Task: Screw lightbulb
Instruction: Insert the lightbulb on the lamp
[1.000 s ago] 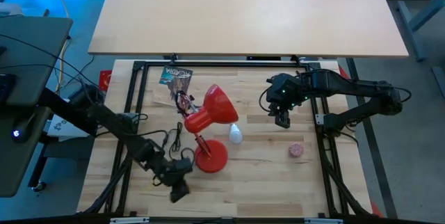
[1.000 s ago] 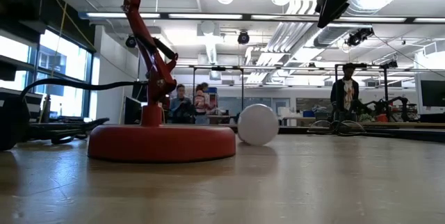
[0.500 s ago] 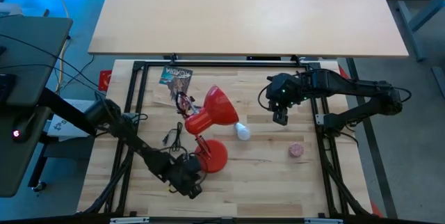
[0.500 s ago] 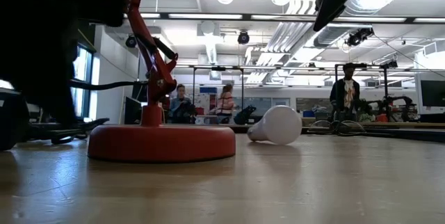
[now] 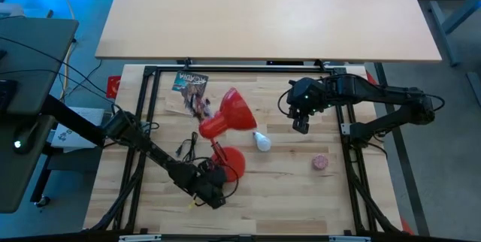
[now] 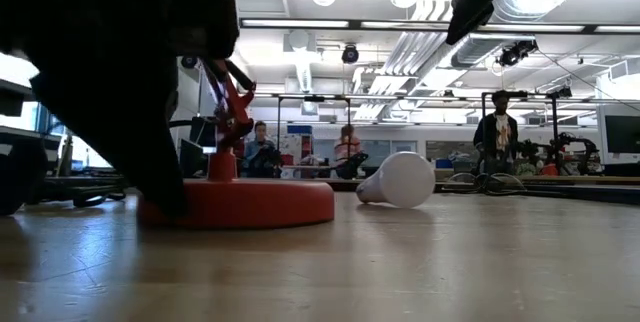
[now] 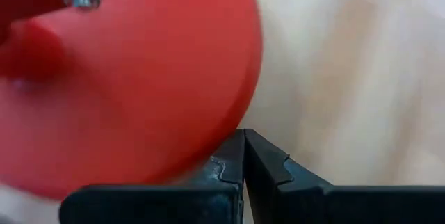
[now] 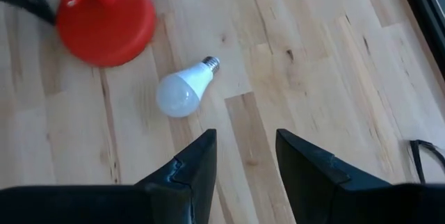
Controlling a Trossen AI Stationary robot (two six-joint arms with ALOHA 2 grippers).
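The one lightbulb (image 5: 261, 142) lay on the table (image 5: 301, 174) at frame center, rolled right of where it had been a second earlier. The one red lamp (image 5: 228, 114) had shifted. The left gripper (image 5: 213, 195), fingers shut and empty, had advanced to the lamp's base. The right gripper (image 5: 301, 126) hovered upper right, fingers partly open, empty.

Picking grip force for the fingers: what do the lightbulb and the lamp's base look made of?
Lightbulb: frosted matte white globe, plastic or glass, can't tell which; the ribbed grey-silver screw end looks metal. Lamp base: smooth red disc with a soft sheen, likely painted metal or moulded plastic.
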